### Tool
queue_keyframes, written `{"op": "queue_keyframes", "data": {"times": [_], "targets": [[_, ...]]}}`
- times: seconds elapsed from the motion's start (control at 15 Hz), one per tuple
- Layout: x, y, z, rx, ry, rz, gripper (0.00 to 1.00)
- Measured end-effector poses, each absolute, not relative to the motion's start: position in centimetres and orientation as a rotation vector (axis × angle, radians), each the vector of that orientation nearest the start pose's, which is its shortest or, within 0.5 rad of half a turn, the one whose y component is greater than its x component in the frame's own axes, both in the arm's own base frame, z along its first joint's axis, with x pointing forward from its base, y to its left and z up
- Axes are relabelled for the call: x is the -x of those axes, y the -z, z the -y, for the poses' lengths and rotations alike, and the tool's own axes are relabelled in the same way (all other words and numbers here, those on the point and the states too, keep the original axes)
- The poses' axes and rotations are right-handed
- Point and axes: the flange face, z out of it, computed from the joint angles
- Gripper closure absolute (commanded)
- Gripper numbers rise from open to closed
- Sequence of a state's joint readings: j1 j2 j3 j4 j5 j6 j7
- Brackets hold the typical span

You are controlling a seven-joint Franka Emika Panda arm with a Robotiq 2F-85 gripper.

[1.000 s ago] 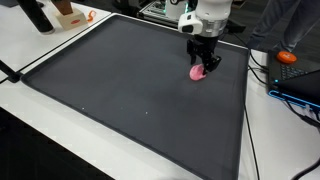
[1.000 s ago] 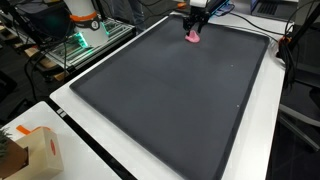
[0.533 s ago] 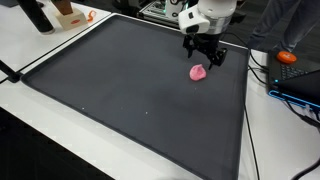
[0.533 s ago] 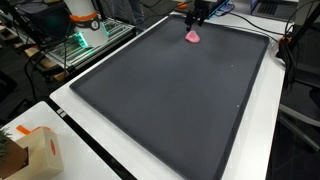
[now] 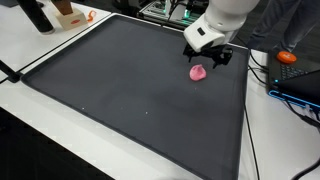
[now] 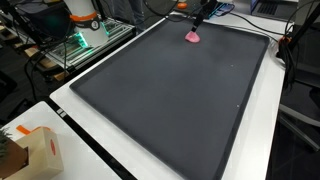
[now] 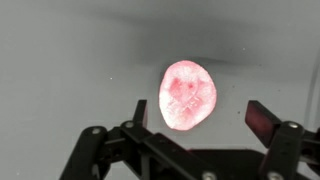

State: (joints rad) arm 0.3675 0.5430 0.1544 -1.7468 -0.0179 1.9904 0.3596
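Note:
A small pink rounded object (image 5: 198, 72) lies on the dark mat (image 5: 130, 100) near its far edge; it also shows in the other exterior view as a pink object (image 6: 193, 36). My gripper (image 5: 207, 58) hangs just above it, tilted, with its jaws wide apart and nothing between them. In the wrist view the pink object (image 7: 188, 96) lies on the grey surface below the open gripper (image 7: 200, 116), clear of both black fingers (image 7: 263, 118). In an exterior view the gripper (image 6: 199, 20) sits right over the object, mostly cut off by the frame's top.
The mat's raised rim (image 5: 244, 110) borders a white table. A cardboard box (image 6: 38, 150) stands near one corner. Cables and an orange thing (image 5: 288, 57) lie beyond the mat's edge, near blue equipment (image 5: 300, 85). A rack with green lights (image 6: 75, 42) stands beside the table.
The jaws opened and let go of the pink object, which now lies on the mat. The gripper has risen and tilted away from it.

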Motion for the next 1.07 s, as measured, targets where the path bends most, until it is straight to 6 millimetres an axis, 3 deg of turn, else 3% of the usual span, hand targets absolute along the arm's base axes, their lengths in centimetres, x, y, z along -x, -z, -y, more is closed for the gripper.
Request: {"op": "queue_keyframes", "data": {"times": [0.6, 1.07], "targets": [[-54.8, -22.5, -36.9, 3.11, -0.538, 1.007, 0.0], [-53.9, -21.8, -39.9, 2.968, -0.612, 1.488, 0.0]]}}
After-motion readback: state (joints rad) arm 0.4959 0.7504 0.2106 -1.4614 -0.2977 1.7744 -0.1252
